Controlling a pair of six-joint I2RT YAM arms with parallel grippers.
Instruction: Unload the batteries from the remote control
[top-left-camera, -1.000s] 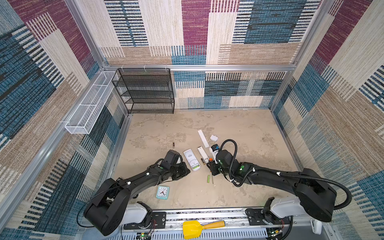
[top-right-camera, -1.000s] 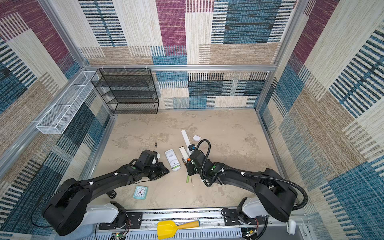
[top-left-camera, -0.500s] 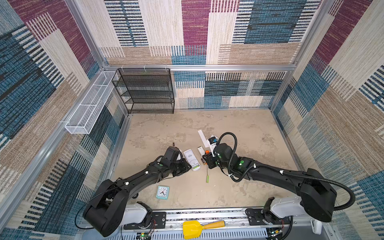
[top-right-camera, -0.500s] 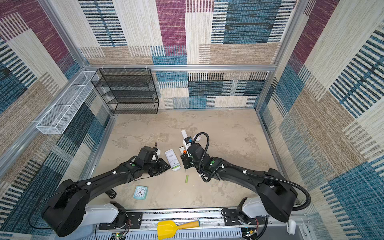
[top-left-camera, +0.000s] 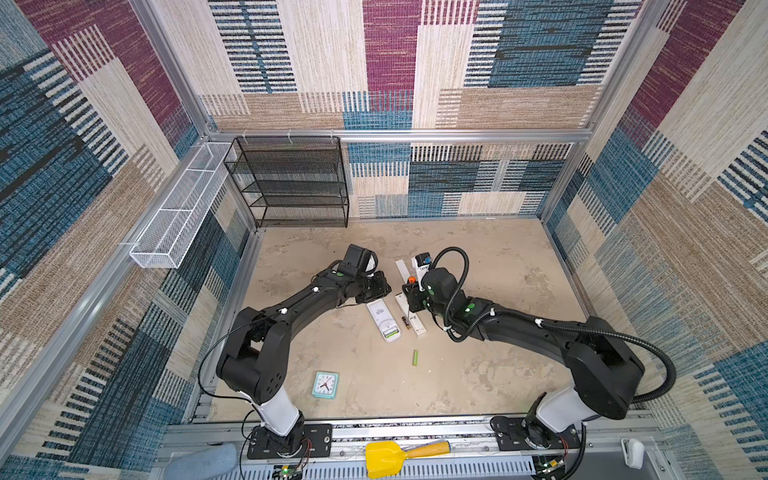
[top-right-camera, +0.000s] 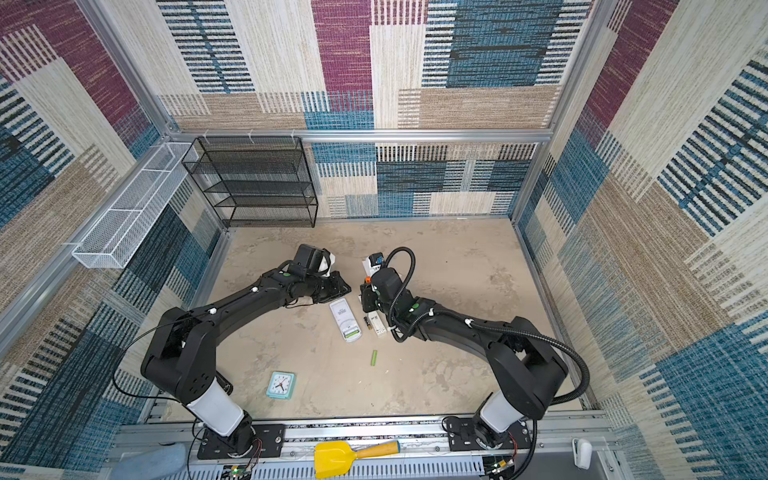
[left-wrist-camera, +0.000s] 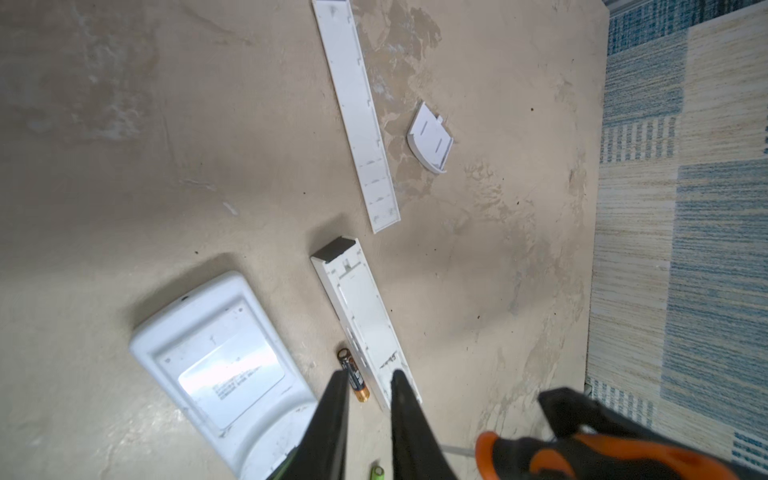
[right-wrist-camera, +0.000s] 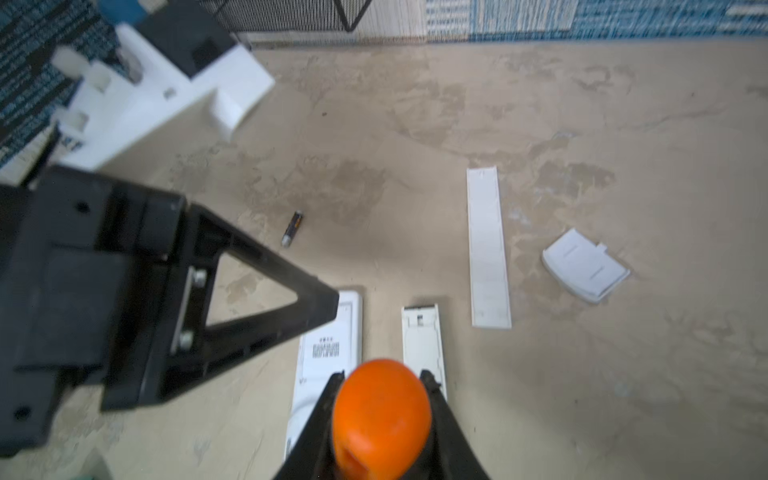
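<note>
We see our right gripper (right-wrist-camera: 381, 376) squeezed tight on the orange screwdriver (right-wrist-camera: 380, 419). Our left gripper (left-wrist-camera: 370, 376) has its 2 fingers a little apart and holds nothing. 1 green battery (top-left-camera: 415, 357) lies alone on the table (top-left-camera: 498, 270). 1 dark battery (top-left-camera: 404, 322) lies between the wide remote (top-left-camera: 383, 320) and the thin remote (top-left-camera: 417, 328). The other dark battery (right-wrist-camera: 293, 228) lies near the left gripper.
</note>
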